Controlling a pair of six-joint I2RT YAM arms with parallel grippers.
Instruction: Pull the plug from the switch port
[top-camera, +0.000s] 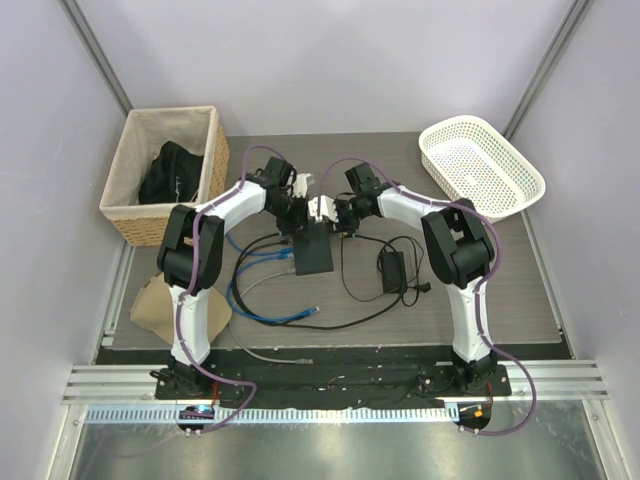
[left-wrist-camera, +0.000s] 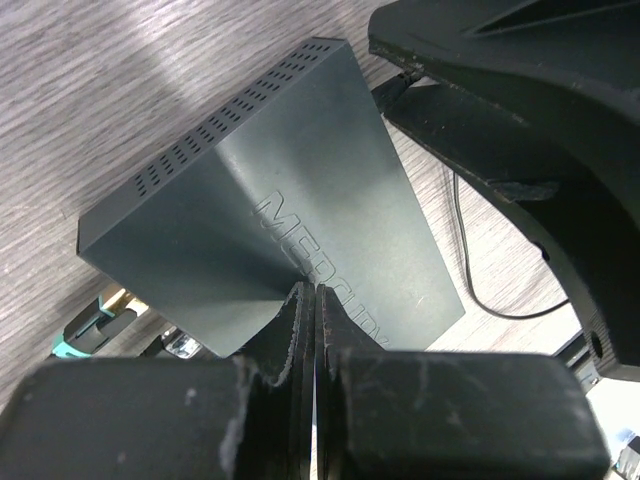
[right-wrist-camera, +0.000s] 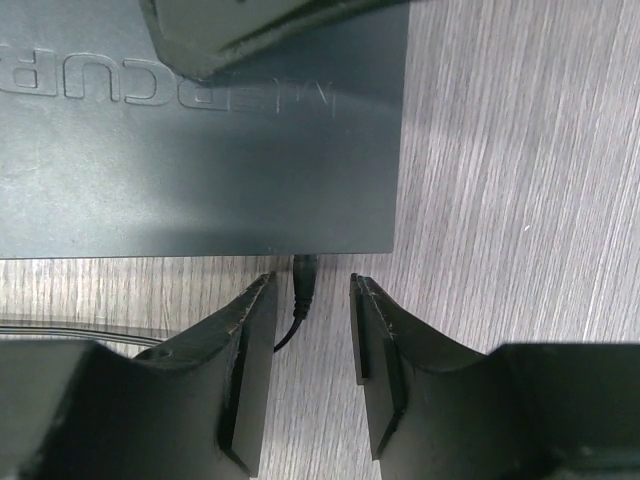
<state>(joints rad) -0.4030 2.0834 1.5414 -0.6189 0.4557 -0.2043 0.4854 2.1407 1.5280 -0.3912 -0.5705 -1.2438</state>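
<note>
Wicker basket (top-camera: 135, 228): far left on the table, beside the left arm, a dark bundle (top-camera: 170, 172) lying in it.
Blue cables (top-camera: 262, 290): loose loops on the tabletop just left of the switch (top-camera: 313, 250).
Left gripper (left-wrist-camera: 305, 300): fingers closed against each other with nothing between them, tips down on the switch lid (pinning the box, I would judge, though firm contact is hard to confirm).
Switch: flat black box at mid-table, lying flat between the two grippers.
Plug (right-wrist-camera: 303, 272): small black barrel on a thin black cord, seated in a long edge of the switch near one corner; the switch port itself is hidden behind it.
Right gripper (right-wrist-camera: 312, 287): partly open, one finger on each side of the plug, touching neither side and holding nothing.
Power brick (top-camera: 392, 268): right of the switch, thin black cords trailing around it.
White basket (top-camera: 478, 160): plastic mesh, far right at the back.
Done: the approach only; the box looks steadied and the right fingers are lined up on the plug.
Left: closing on the plug and drawing it straight out from the edge.
Surface: grey wood-grain table (top-camera: 500, 290), matte, with a metal rail (top-camera: 330, 385) along the near edge carrying both bases.
Room: plain pale wall panels (top-camera: 350, 60) on three sides.
</note>
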